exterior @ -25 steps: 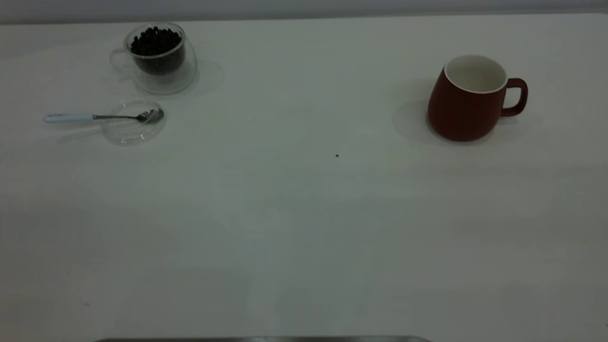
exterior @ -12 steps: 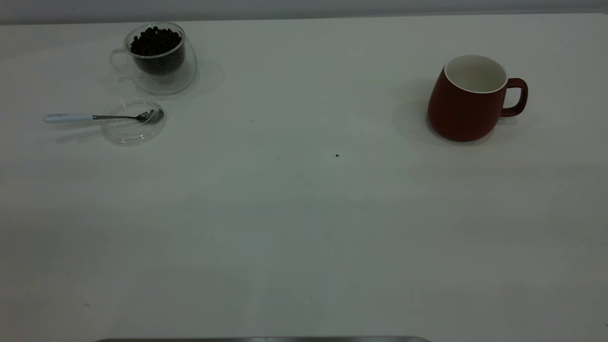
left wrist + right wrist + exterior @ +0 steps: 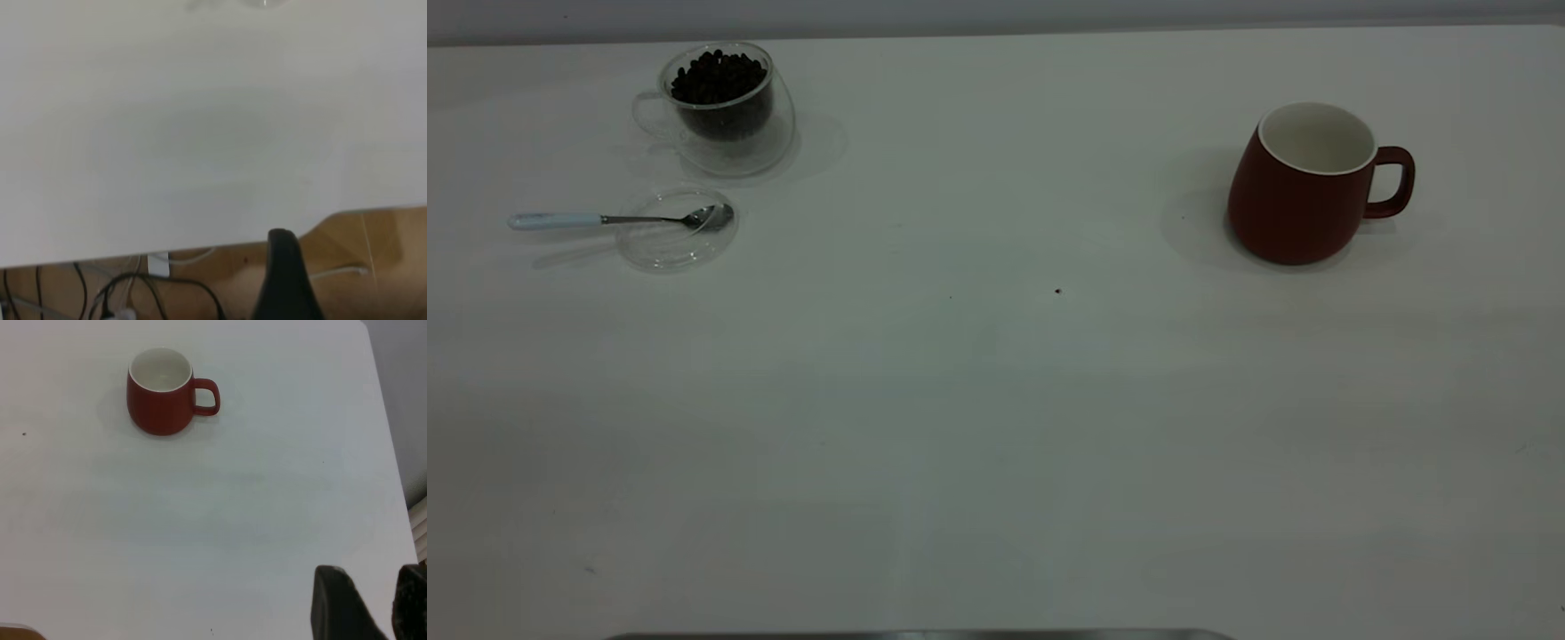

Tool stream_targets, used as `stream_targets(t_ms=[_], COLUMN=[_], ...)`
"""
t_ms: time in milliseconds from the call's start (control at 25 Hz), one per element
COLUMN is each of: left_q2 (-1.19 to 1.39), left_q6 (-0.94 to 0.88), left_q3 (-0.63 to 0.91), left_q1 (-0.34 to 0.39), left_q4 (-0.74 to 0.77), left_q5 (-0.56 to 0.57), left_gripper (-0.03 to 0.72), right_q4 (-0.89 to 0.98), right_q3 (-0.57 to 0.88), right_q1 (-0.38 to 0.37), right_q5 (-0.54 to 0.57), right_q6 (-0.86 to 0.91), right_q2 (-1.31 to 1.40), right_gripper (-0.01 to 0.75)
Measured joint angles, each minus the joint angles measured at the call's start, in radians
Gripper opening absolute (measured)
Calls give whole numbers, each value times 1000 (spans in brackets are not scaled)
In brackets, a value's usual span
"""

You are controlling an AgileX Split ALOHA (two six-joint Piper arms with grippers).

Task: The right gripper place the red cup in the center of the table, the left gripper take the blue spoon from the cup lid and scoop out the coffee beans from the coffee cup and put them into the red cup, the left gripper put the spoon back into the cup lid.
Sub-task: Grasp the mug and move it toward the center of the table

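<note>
Dark-red rounded ceramic mug, the red cup (image 3: 1303, 191), stands upright at far right of the plain white table (image 3: 996, 427), empty, handle to the right; far left has the clear double-walled glass coffee cup (image 3: 725, 108) heaped w/ dark coffee beans (image 3: 719, 77), and just nearer, the shallow clear glass cup lid (image 3: 678, 228) w/ the pale-blue-handled blue spoon (image 3: 618, 218) across it, bowl on lid, handle sticking out left. Right gripper (image 3: 373, 603), black & blocky, hangs over the table's near right part, well apart from the mug, jaws parted w/ a gap, holding nothing. Left gripper (image 3: 285, 280) sits by the near table edge w/ only one black finger visible, so can't tell its jaws.

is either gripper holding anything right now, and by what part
Nothing is held. The red cup stands alone on the table, the blue spoon rests on the cup lid, and neither gripper is near them.
</note>
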Motion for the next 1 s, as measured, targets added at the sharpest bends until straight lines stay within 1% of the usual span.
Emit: stream_targets(t_ms=[360,840,920,1000], left_q2=[-120,-130,-130,-130], left_q6=[-1,-1,-1,-1], left_q3=[0,0,0,0], left_q1=[0,0,0,0], left_q4=[0,0,0,0], left_q5=[2,2,2,2], left_gripper=[595,595,595,595], right_q4=[0,0,0,0], right_q3=[0,0,-1,-13], right_q1=[0,0,0,0], right_q5=[0,-1,-9,-18], right_q6=[0,0,0,0], right_q2=[0,0,0,5], right_gripper=[239,242,264,320])
